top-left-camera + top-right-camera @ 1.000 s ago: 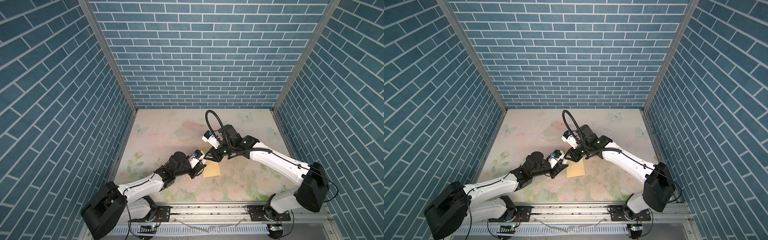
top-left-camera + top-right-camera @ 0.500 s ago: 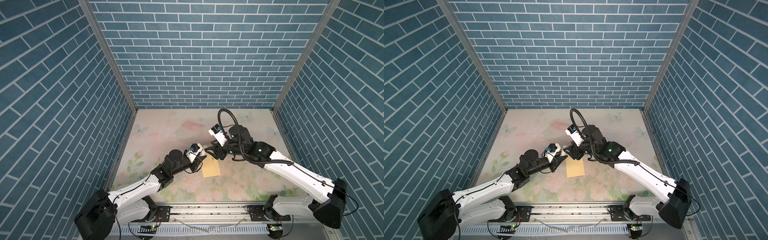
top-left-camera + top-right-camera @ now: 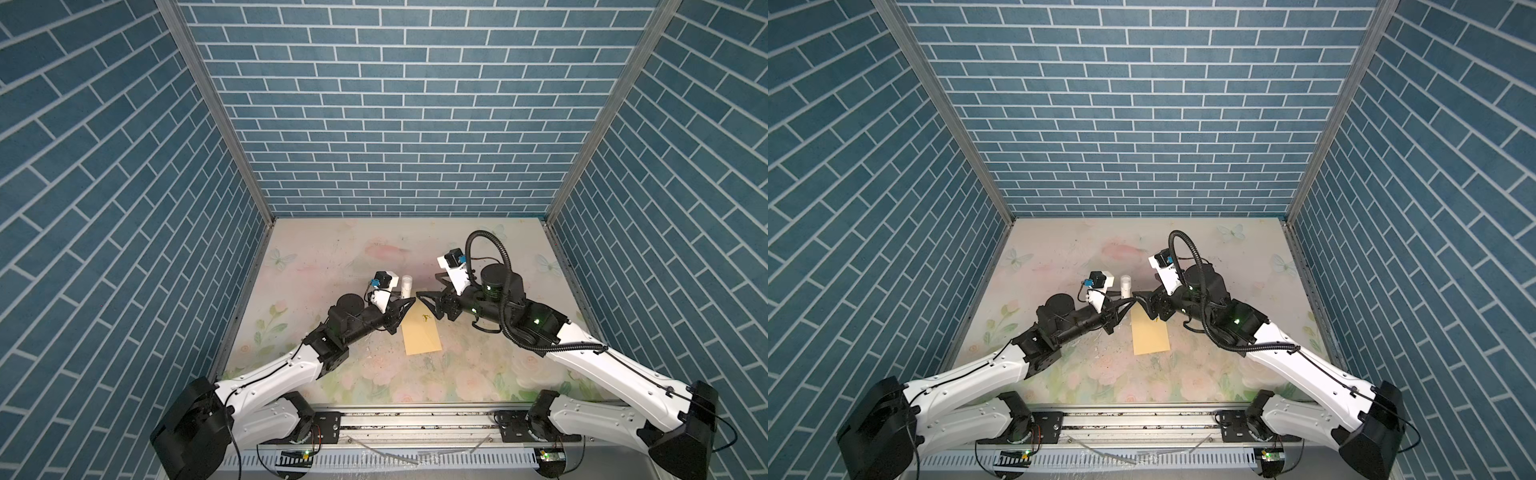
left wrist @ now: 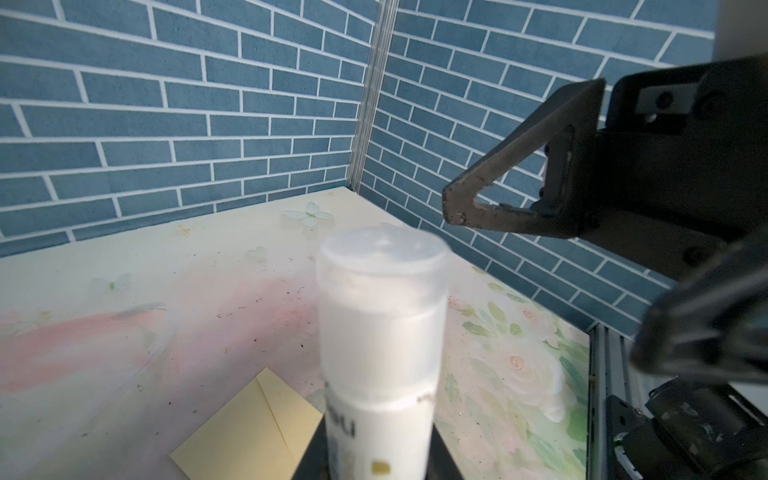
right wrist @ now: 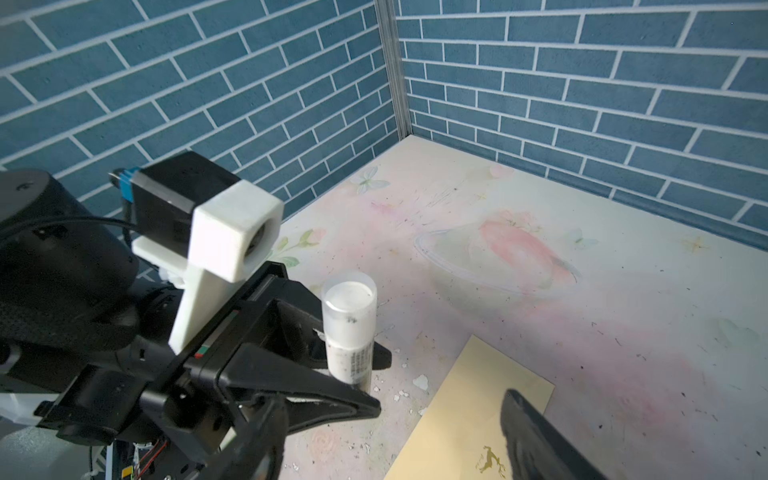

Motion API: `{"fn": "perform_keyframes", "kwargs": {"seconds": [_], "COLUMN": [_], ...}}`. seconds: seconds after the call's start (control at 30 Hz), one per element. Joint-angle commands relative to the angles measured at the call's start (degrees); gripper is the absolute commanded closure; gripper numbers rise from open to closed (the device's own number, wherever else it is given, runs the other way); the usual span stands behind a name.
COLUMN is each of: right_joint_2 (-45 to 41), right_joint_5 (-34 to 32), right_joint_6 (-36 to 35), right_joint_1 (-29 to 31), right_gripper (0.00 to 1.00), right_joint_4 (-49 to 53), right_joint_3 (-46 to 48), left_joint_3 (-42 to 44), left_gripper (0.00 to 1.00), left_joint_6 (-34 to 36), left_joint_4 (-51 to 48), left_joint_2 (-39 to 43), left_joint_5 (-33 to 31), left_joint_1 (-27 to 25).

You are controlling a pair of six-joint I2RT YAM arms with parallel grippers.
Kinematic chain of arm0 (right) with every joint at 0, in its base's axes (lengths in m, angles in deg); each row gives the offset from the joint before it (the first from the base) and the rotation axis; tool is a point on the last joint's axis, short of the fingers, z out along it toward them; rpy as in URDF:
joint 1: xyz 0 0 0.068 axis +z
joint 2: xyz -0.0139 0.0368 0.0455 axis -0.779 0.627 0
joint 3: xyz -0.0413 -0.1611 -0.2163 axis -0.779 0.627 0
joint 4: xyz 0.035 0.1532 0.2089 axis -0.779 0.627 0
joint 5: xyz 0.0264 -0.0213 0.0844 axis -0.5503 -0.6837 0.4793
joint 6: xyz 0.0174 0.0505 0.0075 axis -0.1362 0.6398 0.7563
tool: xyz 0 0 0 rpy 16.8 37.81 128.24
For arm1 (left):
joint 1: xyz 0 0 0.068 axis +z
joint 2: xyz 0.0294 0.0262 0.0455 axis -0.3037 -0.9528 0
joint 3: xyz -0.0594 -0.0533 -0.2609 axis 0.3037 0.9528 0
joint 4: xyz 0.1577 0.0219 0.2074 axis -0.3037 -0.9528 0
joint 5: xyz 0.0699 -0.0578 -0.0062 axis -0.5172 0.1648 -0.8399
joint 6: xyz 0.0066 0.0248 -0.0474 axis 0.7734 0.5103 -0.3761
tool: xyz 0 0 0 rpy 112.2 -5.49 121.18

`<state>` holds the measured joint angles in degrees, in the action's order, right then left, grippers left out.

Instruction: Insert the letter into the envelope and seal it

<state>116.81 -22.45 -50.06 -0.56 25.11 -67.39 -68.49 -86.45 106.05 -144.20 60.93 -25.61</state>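
The yellow envelope [image 3: 422, 338] [image 3: 1150, 336] lies flat on the table, a small gold deer mark facing up [image 5: 469, 415] [image 4: 241, 440]. The letter shows in no view. My left gripper [image 3: 402, 309] [image 3: 1125, 305] [image 5: 382, 384] is shut on a white glue stick [image 3: 406, 286] [image 3: 1125, 286] [image 4: 382, 332] [image 5: 350, 328]. It holds the stick upright by the lower body, clear cap on, just off the envelope's far left corner. My right gripper [image 3: 427, 284] [image 5: 395, 411] [image 4: 544, 282] is open and empty above the envelope's far end, a short gap right of the stick.
Small white flakes [image 5: 419, 381] and dark specks litter the floral table top [image 3: 374, 249] around the envelope. Blue brick walls close in the left, back and right. A metal rail [image 3: 415, 419] runs along the front edge.
My right gripper has opened, let go of the glue stick's top and drawn back to the right. The left arm, with the stick, has shifted slightly toward the back.
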Motion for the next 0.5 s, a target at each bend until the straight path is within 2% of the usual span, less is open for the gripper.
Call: {"fn": "perform_keyframes", "kwargs": {"seconds": [0.0,0.3,0.47], "right_joint_2": [-1.1,2.8,5.4], "right_joint_5": [0.3,1.0,0.4], "right_joint_6": [2.6,4.9,6.1], "right_joint_1": [0.1,0.3,0.3], "right_gripper": [0.2,0.23,0.31], "right_joint_4": [-4.4,-8.0,-8.4], "right_joint_3": [1.4,0.9,-0.3], "left_joint_3": [-1.6,-1.1,-1.0], "left_gripper": [1.0,1.0,1.0], "left_joint_6": [-4.7,-7.3,-7.4], "left_joint_4": [5.3,9.2,10.5], "left_joint_2": [-1.0,-2.4,-2.8], "left_joint_5": [0.4,1.3,2.2], "left_joint_1": [-0.1,0.1,0.2]}}
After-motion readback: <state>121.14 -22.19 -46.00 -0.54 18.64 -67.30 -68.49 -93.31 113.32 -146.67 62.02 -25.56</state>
